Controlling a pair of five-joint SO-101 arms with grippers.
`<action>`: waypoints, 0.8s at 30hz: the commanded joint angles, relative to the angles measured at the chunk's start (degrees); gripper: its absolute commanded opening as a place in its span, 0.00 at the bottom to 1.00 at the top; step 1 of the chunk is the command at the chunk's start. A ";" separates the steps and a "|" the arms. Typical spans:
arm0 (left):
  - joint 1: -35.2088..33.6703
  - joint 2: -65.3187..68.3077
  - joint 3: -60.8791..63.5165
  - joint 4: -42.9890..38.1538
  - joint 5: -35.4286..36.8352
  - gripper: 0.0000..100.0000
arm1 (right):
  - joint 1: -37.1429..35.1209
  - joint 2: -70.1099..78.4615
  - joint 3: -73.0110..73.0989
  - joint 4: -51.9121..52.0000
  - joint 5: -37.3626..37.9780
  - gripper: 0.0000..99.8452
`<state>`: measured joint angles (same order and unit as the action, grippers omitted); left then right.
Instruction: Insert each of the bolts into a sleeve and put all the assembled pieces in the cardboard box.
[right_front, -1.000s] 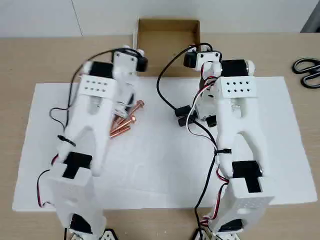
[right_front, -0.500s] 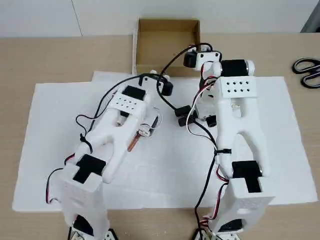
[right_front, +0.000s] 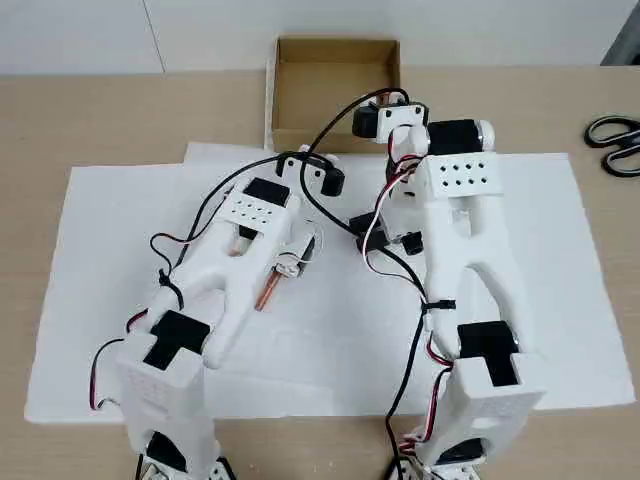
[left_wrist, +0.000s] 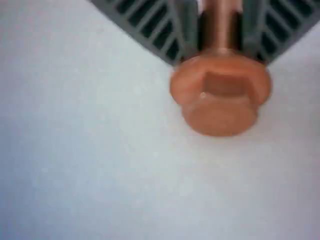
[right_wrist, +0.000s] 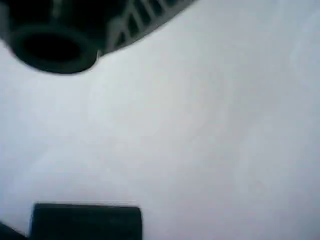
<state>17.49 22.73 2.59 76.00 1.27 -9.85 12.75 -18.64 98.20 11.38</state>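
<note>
My left gripper (right_front: 287, 264) is shut on a copper bolt (right_front: 268, 290) over the middle of the white sheet. In the left wrist view the bolt's hex head (left_wrist: 220, 95) sticks out between the grey ribbed fingers (left_wrist: 150, 25). My right gripper (right_front: 385, 232) is just right of it, shut on a black sleeve (right_wrist: 52, 47) whose open end faces the camera. Another black sleeve (right_wrist: 85, 220) lies on the sheet close by. Black sleeves (right_front: 410, 242) lie beside the right gripper. The cardboard box (right_front: 272, 90) stands open at the table's far edge.
A white sheet (right_front: 120, 230) covers most of the wooden table. A bit of copper (right_front: 238, 240) shows through the gap in the left arm. Scissors (right_front: 615, 140) lie at the far right. Black cables (right_front: 330, 215) loop between the two arms.
The left arm swung right from the bolt pile with one bolt held, toward the sheet's middle. The right arm shifted slightly left toward it.
</note>
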 joint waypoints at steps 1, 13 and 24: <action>0.09 -0.26 0.13 -0.88 0.18 0.03 | -0.22 -3.47 -0.18 0.31 0.00 0.00; 0.09 -0.53 -0.22 0.53 1.05 0.01 | 0.04 -3.82 -0.18 0.40 0.09 0.00; 0.00 -10.46 -0.48 3.69 0.97 0.01 | 5.32 -4.09 -0.53 0.40 0.26 0.00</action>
<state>17.49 19.38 2.77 78.29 2.15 -6.24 12.75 -18.64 98.20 11.38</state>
